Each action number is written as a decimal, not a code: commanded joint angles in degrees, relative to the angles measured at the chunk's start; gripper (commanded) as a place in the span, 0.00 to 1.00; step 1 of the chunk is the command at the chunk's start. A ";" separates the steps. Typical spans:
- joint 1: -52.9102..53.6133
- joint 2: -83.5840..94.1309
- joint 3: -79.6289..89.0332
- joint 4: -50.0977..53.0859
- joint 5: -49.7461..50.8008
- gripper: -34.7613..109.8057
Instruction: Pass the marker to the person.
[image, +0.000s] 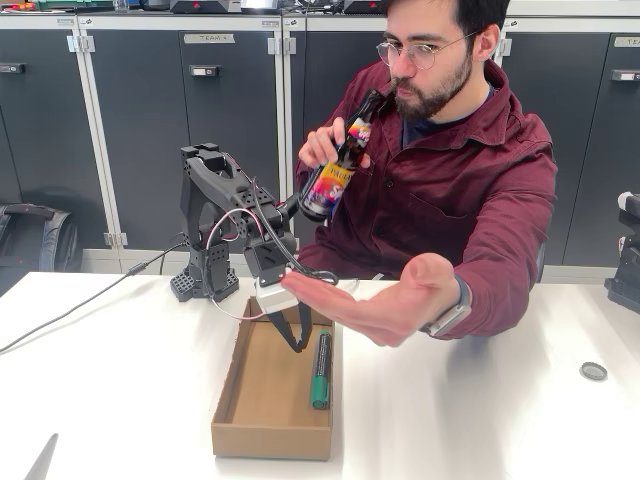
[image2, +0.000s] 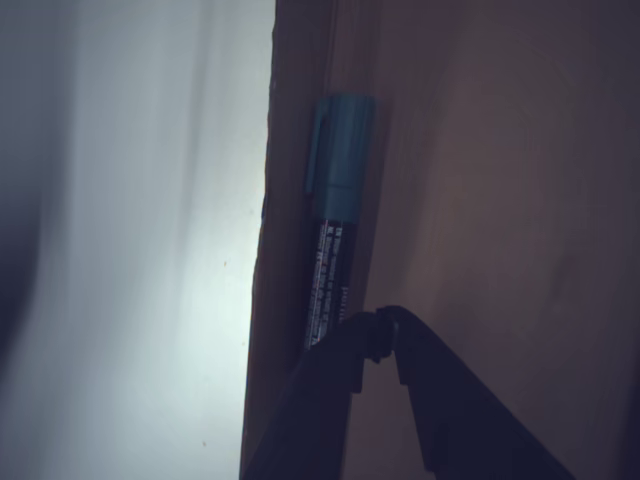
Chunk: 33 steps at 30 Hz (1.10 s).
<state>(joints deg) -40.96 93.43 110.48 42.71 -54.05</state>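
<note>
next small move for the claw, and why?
Probably open the claw and shift it sideways over the green-capped dark marker. The marker lies flat against the wall of the shallow cardboard box, ungrasped; the claw's tips look closed beside its barrel.

Small white print runs along the marker (image2: 328, 285) barrel below my gripper (image2: 385, 335) in the wrist view, too blurred for me to read. In the fixed view, the bottle (image: 335, 172) carries a bright label that reads "PAULA", and a cabinet tag (image: 208, 38) at the far wall seems to say "TEAM 4".
</note>
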 joint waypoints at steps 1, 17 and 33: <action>-1.05 -0.62 -2.11 -0.09 0.88 0.21; -8.53 -4.13 -7.38 1.76 4.22 0.21; -9.49 -4.83 0.18 -3.08 5.19 0.21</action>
<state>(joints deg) -49.66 87.54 109.95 40.52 -49.31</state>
